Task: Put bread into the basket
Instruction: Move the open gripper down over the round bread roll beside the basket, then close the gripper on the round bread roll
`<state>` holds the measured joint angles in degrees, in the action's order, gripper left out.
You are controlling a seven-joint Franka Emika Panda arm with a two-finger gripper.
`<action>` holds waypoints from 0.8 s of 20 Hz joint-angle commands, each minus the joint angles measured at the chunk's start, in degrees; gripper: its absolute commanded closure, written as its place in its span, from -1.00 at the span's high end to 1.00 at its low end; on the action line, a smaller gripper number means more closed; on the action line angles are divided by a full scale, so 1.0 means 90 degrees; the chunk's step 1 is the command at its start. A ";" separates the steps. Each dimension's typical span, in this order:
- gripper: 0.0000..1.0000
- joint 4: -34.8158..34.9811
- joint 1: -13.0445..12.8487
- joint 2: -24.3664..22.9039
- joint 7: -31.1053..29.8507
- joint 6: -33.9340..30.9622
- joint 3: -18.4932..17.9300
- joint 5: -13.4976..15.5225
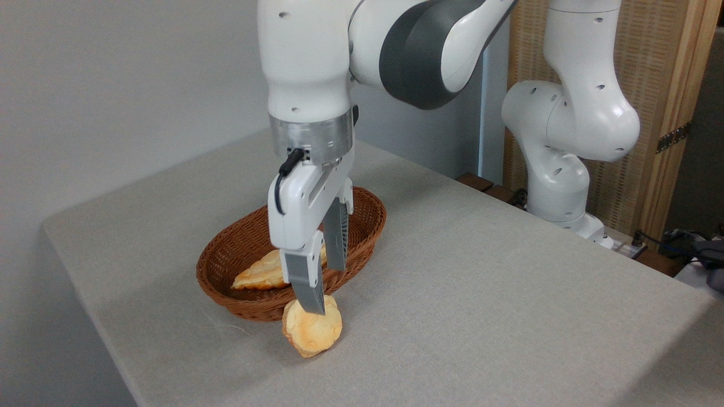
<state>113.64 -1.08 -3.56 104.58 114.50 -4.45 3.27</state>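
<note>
The bread [312, 333], a small round golden bun, stands on edge on the table just outside the near rim of the basket [370, 217], touching or leaning on its wall. My gripper [327, 291] hangs straight down over that rim. Its fingers are spread apart. The front finger [308, 288] overlaps the bun's top edge, and the rear finger ends over the basket's inside, clear of the bun. I see nothing clamped between them. The brown wicker basket sits mid-table.
A paler, longer loaf [257, 274] lies inside the basket, partly behind my gripper. The grey table [509, 294] drops off at the left and front edges. The arm's base [560, 192] stands at the back right, before a wooden screen.
</note>
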 commanded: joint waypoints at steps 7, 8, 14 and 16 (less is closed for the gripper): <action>1.00 0.0127 -0.0105 0.0317 0.1583 0.0432 -0.0062 -0.0149; 1.00 0.0127 -0.0114 0.0404 0.1690 0.0520 -0.0023 -0.0158; 1.00 0.0127 -0.0115 0.0639 0.2471 0.0794 -0.0003 -0.0149; 1.00 0.0117 -0.0124 0.0737 0.2540 0.0813 0.0007 -0.0149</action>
<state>114.38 -1.85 2.28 125.29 120.52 -4.22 2.44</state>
